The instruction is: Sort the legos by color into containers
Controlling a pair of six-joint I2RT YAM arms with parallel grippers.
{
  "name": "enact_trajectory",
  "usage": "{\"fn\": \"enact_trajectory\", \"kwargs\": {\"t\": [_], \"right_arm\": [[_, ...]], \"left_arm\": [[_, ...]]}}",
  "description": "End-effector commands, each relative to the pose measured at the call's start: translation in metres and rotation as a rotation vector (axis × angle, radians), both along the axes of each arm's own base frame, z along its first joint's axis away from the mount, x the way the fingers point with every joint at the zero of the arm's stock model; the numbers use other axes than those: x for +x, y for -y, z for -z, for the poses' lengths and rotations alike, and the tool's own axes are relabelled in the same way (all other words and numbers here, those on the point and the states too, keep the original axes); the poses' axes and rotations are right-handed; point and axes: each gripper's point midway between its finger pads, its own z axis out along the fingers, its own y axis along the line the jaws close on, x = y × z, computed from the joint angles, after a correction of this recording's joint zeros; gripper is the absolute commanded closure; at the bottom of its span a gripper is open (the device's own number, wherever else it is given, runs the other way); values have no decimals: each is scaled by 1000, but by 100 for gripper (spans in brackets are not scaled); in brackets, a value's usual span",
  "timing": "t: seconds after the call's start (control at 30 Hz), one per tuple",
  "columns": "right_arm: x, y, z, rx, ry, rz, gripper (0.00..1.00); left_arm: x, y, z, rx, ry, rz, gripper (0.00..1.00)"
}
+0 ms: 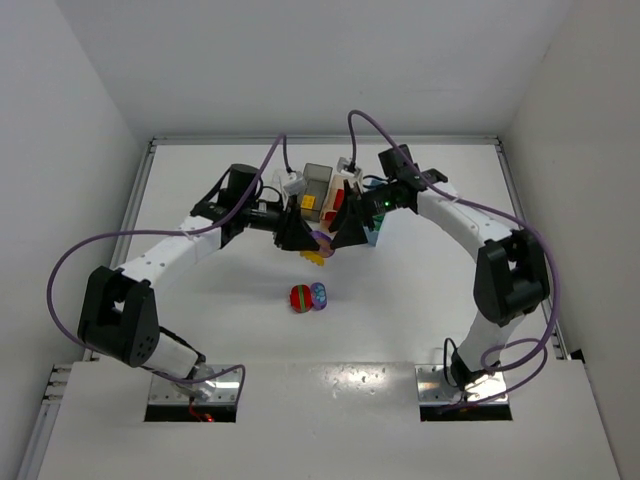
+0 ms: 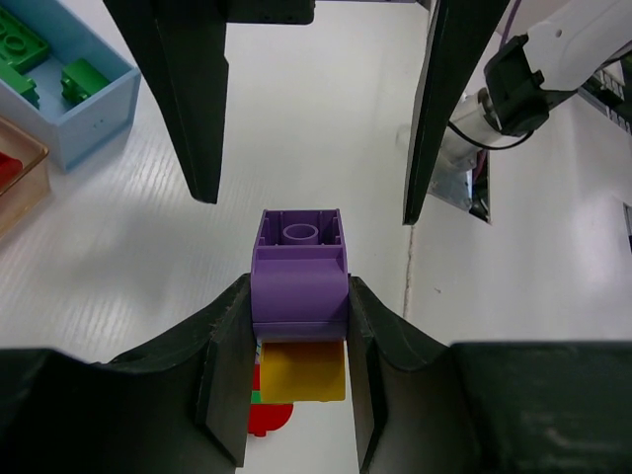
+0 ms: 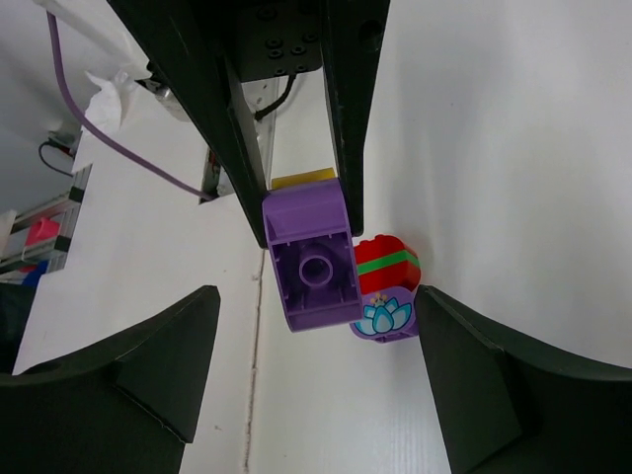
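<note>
The left gripper [image 2: 299, 306] is clenched on a purple plastic brick [image 2: 299, 272], its two dark fingers pressing the brick's left and right sides; the brick's hollow underside with its round tube faces the right wrist camera; a flat yellow plastic brick [image 2: 303, 371] is joined to the purple one on the side nearer the left wrist; the pair hangs above the white surface [image 1: 420, 300], between the two arms. The right gripper [image 3: 316, 301] is released, its fingers spread wide to either side of the purple brick and not touching it; their tips stop just short of it. Below the held pair, on the surface, lie a red round-topped brick with a green band [image 3: 386, 259] and, touching it, a purple round piece printed with a lotus flower [image 3: 383, 319].

In the left wrist view a light blue plastic bin [image 2: 94, 114] holding green bricks [image 2: 20, 44] is cut off at the upper left edge; next to it a tan-peach bin [image 2: 22, 190] shows only one corner, with a sliver of red inside; from above, the bins at the far side sit partly behind both grippers, and their contents are hard to make out.
</note>
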Motion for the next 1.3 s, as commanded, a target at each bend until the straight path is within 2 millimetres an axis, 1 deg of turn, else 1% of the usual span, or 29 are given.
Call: {"fn": "enact_trajectory", "kwargs": {"t": [0.0, 0.1, 0.27, 0.33, 0.37, 0.4, 0.43, 0.47, 0.5, 0.53, 0.57, 0.6, 0.63, 0.67, 0.7, 0.73, 0.77, 0.8, 0.83, 0.9, 0.93, 1.0, 1.03, 1.07, 1.1, 1.13, 1.2, 1.23, 1.27], "right_arm": [[-2, -8, -18, 46, 95, -43, 20], [-1, -10, -17, 32, 110, -42, 23], [-6, -13, -8, 4, 110, -57, 23], [-5, -13, -2, -11, 104, -55, 27], [-5, -16, -3, -12, 124, -61, 35], [-5, -16, 0, -16, 115, -62, 41], [-2, -16, -2, -20, 127, -56, 52], [0, -17, 1, -20, 127, -56, 59], [0, -18, 1, -20, 127, -56, 70], [2, -20, -1, -9, 124, -59, 92], [6, -16, -1, -9, 124, -47, 98], [10, -14, -2, -7, 125, -34, 100], [11, -14, -7, 2, 146, -33, 100], [14, -10, -8, 6, 134, -19, 100], [21, -4, -13, 10, 142, 6, 100], [26, -1, -16, 27, 153, 16, 100], [30, 3, -19, 28, 131, 44, 100], [41, 11, -22, 46, 140, 77, 100], [46, 16, -28, 53, 143, 99, 100], [53, 23, -30, 62, 104, 136, 100], [61, 29, -37, 74, 131, 160, 100], [61, 31, -35, 81, 81, 178, 100], [65, 34, -43, 99, 102, 188, 100], [67, 38, -40, 97, 85, 201, 100], [66, 38, -44, 100, 94, 201, 100], [64, 38, -41, 97, 85, 201, 100], [69, 46, -33, 76, 69, 238, 100], [69, 50, -34, 76, 71, 247, 100], [76, 58, -27, 58, 69, 292, 100]], "left_arm": [[0, 7, -22, -49, 61, 45, 100], [0, 7, -22, -49, 61, 45, 100], [0, 7, -22, -49, 61, 45, 100], [1, 8, -26, -53, 69, 45, 100], [1, 8, -26, -53, 69, 45, 100], [1, 8, -26, -53, 69, 45, 100], [-2, 10, -26, -53, 69, 54, 100], [-2, 10, -26, -53, 69, 54, 100], [-2, 10, -26, -53, 69, 54, 100], [-4, 13, -26, -53, 69, 63, 100], [-3, 12, -25, -49, 71, 56, 100], [-4, 12, -21, -45, 61, 56, 100], [-6, 11, -17, -40, 49, 56, 100], [-6, 11, -16, -40, 49, 56, 100], [-7, 10, -10, -30, 37, 48, 100], [-7, 9, -14, -33, 56, 50, 100], [-9, 8, -8, -27, 42, 50, 100], [-11, 7, -2, -14, 33, 46, 100], [-13, 9, -2, -14, 33, 55, 100], [-14, 7, 4, 0, 24, 50, 100], [-16, 7, 9, 4, 26, 54, 100], [-14, 6, 9, 10, 28, 45, 100], [-15, 6, 11, 14, 28, 48, 100], [-15, 6, 11, 14, 28, 48, 100], [-15, 6, 11, 14, 28, 48, 100], [-15, 6, 11, 14, 28, 48, 100], [-15, 6, 11, 14, 28, 48, 100], [-13, 5, 11, 19, 31, 41, 100], [-13, 5, 11, 19, 31, 41, 100]]}}
